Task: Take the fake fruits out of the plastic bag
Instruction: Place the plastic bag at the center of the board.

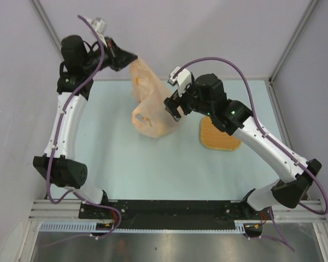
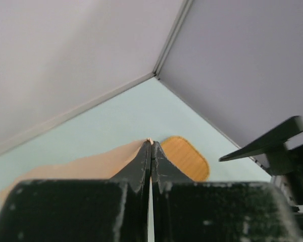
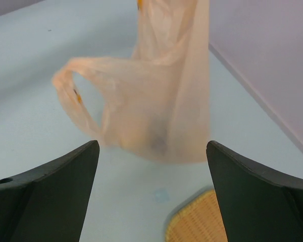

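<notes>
Jaws of the right gripper (image 1: 172, 107) gape wide and empty, just beyond the orange woven tray (image 1: 218, 136) and just right of the plastic bag (image 1: 153, 103); the bag hangs at mid-table, a dim dark shape (image 3: 159, 143) inside. Farther left, the left gripper (image 1: 130, 56) clenches the bag's top.

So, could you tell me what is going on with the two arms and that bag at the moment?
The left gripper is shut on the top of the plastic bag, holding it up over the table. The right gripper is open beside the hanging bag, gripping nothing. A dark shape shows through the bag's lower part, and no fruit lies outside it. The woven tray sits nearby on the table.
</notes>
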Controlling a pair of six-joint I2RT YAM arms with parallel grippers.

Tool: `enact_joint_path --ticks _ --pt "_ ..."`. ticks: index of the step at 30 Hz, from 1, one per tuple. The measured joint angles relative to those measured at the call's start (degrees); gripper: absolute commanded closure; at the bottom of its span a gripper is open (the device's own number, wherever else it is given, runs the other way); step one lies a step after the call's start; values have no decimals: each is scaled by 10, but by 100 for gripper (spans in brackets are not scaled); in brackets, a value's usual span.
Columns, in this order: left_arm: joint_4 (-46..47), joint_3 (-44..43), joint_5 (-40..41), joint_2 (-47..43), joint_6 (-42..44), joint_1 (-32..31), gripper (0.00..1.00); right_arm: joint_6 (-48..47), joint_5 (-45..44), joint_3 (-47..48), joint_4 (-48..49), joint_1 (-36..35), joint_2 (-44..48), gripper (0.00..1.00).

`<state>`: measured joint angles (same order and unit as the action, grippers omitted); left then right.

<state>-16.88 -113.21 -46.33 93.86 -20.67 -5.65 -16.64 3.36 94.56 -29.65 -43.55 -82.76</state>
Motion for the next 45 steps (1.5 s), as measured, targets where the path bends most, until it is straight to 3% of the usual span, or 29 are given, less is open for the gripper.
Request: enact_joint_path --ticks 4,8,15,24,27,31,33,37,41,45 --pt "-4 195 39 -75 32 -1 100 35 -14 -50 19 -34 2 11" --pt "-15 290 82 -89 42 -1 100 60 -7 -97 9 -67 0 15" --pt "-10 305 123 -101 35 -1 100 92 9 -110 25 -119 -35 16" --pt "13 315 148 -122 12 0 100 102 -145 -107 127 -142 -139 20" --pt "16 319 152 -122 5 0 100 94 -177 -90 140 -147 -182 40" --pt "18 319 160 -122 -3 1 100 69 -226 -57 162 -150 -228 88" --pt "18 318 165 -121 -3 3 100 61 -244 -22 162 -144 -248 100" --pt "5 268 177 -91 12 9 100 45 -258 75 172 -96 -273 100" --pt "4 136 165 5 47 13 100 35 -234 217 192 -3 -313 100" --pt "3 -22 143 121 73 17 100 -2 -219 464 209 87 -441 100"
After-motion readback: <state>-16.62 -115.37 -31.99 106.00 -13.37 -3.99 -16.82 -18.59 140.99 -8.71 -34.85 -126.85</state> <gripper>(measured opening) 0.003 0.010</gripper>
